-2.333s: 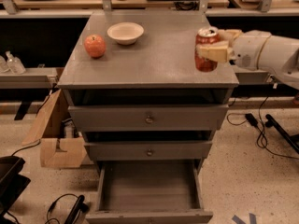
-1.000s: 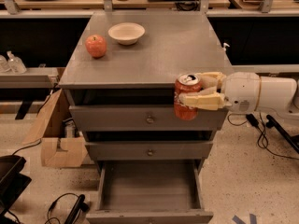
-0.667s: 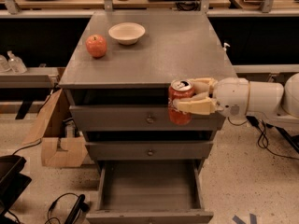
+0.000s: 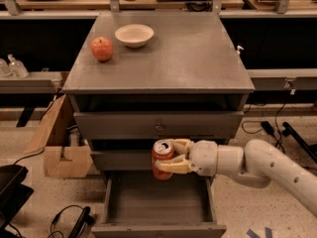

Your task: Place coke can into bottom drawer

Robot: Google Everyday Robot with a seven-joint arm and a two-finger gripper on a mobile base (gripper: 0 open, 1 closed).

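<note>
Moved since earlier: coke can (image 4: 162,158) and gripper (image 4: 166,155) have dropped from the top drawer's level to the middle drawer front (image 4: 119,160) and shifted a little left.
Can now: upright, silver top up, held in the air above the rear half of the open bottom drawer (image 4: 158,229); not yet inside it.
Fingers: both cream fingers (image 4: 173,167) are closed on the can, one by its upper rim and one across its lower body.
Can versus fingers: it sits between them near their tips, with its left side bare and the arm (image 4: 267,165) reaching in from the right.
Risk, collision: the can looks very near the middle drawer front, possibly touching, though this angle does not settle it; lowering straight down could scrape it and twist it in the grip.
Risk, release height: letting go from here means a drop onto the tray, so the can may tip and roll.
Risk, wrist: the bulky wrist could catch the drawer's right wall on the way down.
Elsewhere: apple (image 4: 101,48) and bowl (image 4: 134,34) sit on the worktop (image 4: 188,58), well apart from the action.
</note>
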